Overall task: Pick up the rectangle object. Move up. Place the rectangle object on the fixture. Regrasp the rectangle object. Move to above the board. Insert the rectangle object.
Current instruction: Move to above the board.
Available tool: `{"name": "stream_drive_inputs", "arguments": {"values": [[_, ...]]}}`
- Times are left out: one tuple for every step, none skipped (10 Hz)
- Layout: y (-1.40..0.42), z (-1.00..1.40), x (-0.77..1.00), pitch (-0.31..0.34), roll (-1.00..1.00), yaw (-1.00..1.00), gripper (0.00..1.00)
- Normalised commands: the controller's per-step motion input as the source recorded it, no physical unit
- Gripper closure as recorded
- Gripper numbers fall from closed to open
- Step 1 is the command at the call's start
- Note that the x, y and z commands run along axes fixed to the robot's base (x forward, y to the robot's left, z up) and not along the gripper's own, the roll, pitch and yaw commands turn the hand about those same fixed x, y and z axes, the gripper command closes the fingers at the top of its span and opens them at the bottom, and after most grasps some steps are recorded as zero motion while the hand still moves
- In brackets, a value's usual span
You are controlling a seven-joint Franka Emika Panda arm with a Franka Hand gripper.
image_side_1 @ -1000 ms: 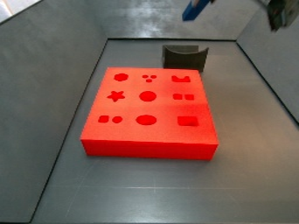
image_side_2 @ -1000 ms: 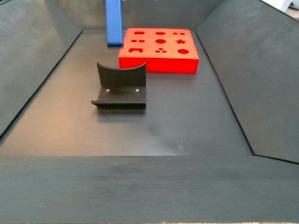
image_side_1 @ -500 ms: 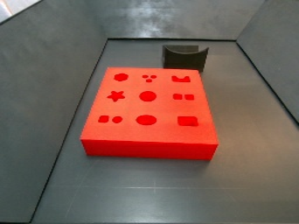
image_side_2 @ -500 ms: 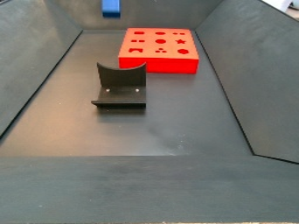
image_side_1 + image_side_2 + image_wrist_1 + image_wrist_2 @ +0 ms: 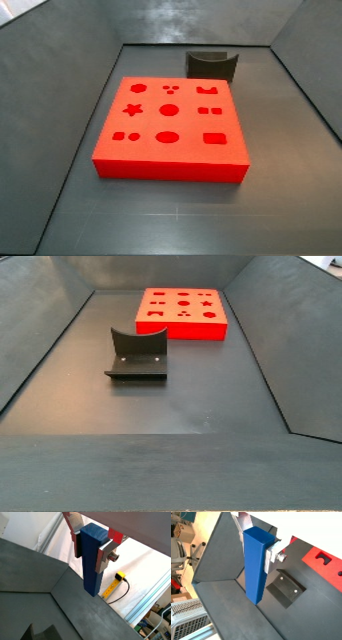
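Observation:
In both wrist views my gripper (image 5: 91, 550) (image 5: 258, 548) is shut on the rectangle object (image 5: 92, 567) (image 5: 256, 569), a long blue bar hanging straight down from between the silver fingers (image 5: 105, 556). The bar is high above the grey floor. The dark fixture (image 5: 286, 588) lies below it in a wrist view, with the red board (image 5: 328, 560) beyond. Both side views show the fixture (image 5: 211, 65) (image 5: 136, 354) and the board (image 5: 171, 162) (image 5: 187, 329) on the floor. Neither side view shows the gripper or the bar.
Sloping grey walls (image 5: 54, 60) (image 5: 267, 346) enclose the floor on all sides. Outside the enclosure, a yellow sensor (image 5: 115, 582) and lab equipment (image 5: 181, 542) show in the wrist views.
The blue bar rose with the gripper: one second ago it showed at the top of both side views, half a second ago only its tip in one of them, now it is out of both.

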Motion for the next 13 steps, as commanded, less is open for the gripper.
{"name": "stream_drive_inputs", "arguments": {"values": [[-1.00,-0.01,-0.79,-0.011,-1.00,-0.17,1.00],[-1.00,-0.04,-0.81,-0.030,-1.00,-0.18,1.00],[-1.00,-0.03,-0.88,-0.047,-1.00,-0.18,1.00],[-1.00,-0.06,-0.95,-0.056,-1.00,-0.17,1.00],[-1.00,-0.05,-0.99,-0.059,-1.00,-0.17,1.00],[-0.71,-0.04,-0.74,-0.055,-1.00,-0.17,1.00],[-0.50,-0.03,-0.55,-0.050,-1.00,-0.17,1.00],[-0.15,-0.01,-0.22,-0.020,-1.00,-0.17,1.00],[-0.05,0.00,-0.12,-0.016,-1.00,-0.17,1.00],[0.00,-0.01,-0.05,-0.001,-1.00,-0.16,1.00],[0.00,0.00,-0.05,-0.009,-0.97,-0.15,1.00],[0.02,0.00,-0.06,-0.019,-0.66,-0.08,1.00],[0.02,0.00,-0.05,-0.027,-0.46,-0.05,1.00]]}}
